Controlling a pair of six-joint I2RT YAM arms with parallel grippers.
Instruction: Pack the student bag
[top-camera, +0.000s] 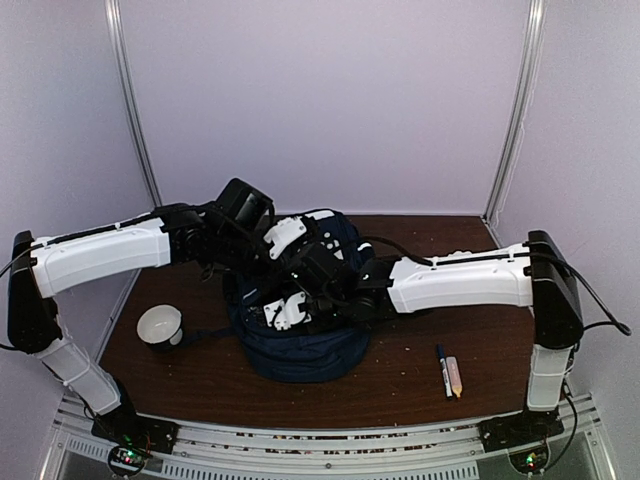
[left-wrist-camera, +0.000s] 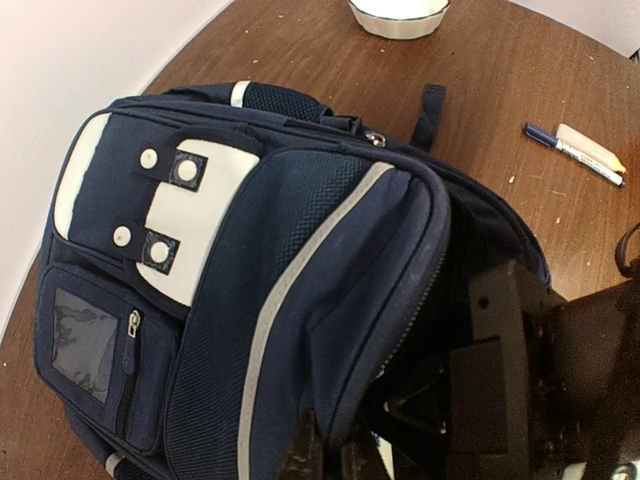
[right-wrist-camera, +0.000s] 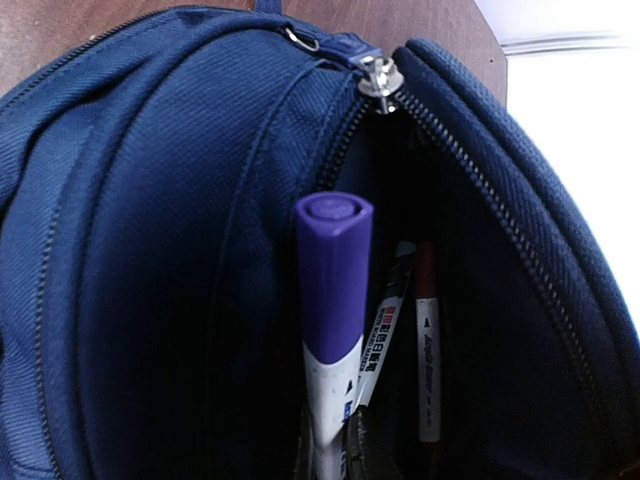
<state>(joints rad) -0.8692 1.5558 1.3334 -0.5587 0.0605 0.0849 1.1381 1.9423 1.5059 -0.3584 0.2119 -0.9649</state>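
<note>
The student bag (top-camera: 300, 350), navy blue with white patches, lies in the middle of the brown table, and both arms reach over it. In the left wrist view my left gripper (left-wrist-camera: 327, 455) is shut on the edge of the bag's (left-wrist-camera: 250, 250) front flap, beside the zip, and holds the flap away from the opening. In the right wrist view my right gripper (right-wrist-camera: 335, 450) is shut on a purple-capped marker (right-wrist-camera: 333, 280) standing upright inside the bag's (right-wrist-camera: 150, 250) unzipped pocket. Two more markers (right-wrist-camera: 385, 330) (right-wrist-camera: 427, 350) lie deeper in that pocket.
A white cup (top-camera: 160, 325) stands on the table left of the bag. A blue pen (top-camera: 443, 368) and a pale stick (top-camera: 454, 375) lie to the right, near the front edge. Pale walls enclose the table on three sides.
</note>
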